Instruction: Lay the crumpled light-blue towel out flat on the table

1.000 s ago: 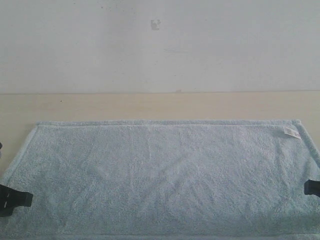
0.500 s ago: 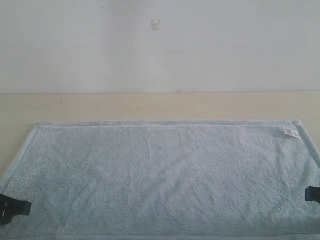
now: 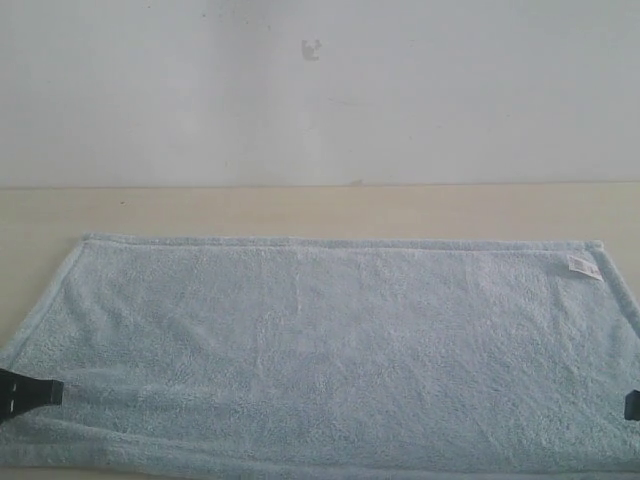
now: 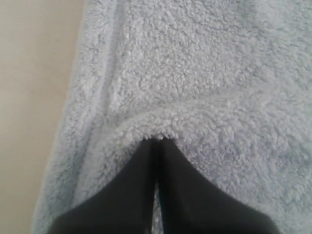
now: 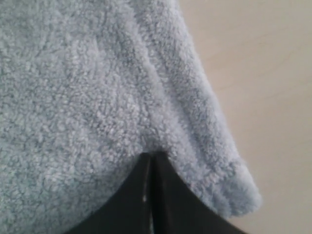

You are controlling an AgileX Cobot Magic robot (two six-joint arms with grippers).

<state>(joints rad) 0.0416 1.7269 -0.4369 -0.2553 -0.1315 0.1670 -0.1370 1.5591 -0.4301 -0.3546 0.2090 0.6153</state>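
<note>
The pale-blue towel (image 3: 330, 350) lies spread wide across the cream table (image 3: 300, 210), its white label (image 3: 584, 266) near the far right corner. My left gripper (image 3: 50, 392) is shut on a pinch of the towel near its front left edge; in the left wrist view the black fingers (image 4: 131, 195) meet under a raised fold of towel (image 4: 195, 73). At the right border my right gripper (image 3: 632, 404) is mostly cut off. The right wrist view shows its fingers (image 5: 165, 200) closed on the towel (image 5: 73, 87) by a hemmed corner.
A plain white wall (image 3: 320, 90) rises behind the table, with a small dark mark (image 3: 312, 48) on it. Bare table (image 4: 29, 97) lies beside the towel's left hem, and bare table (image 5: 263, 73) beside its right hem.
The right gripper has drawn a little toward the front, and a taut ridge runs from the left gripper. The far edge has shifted slightly.
</note>
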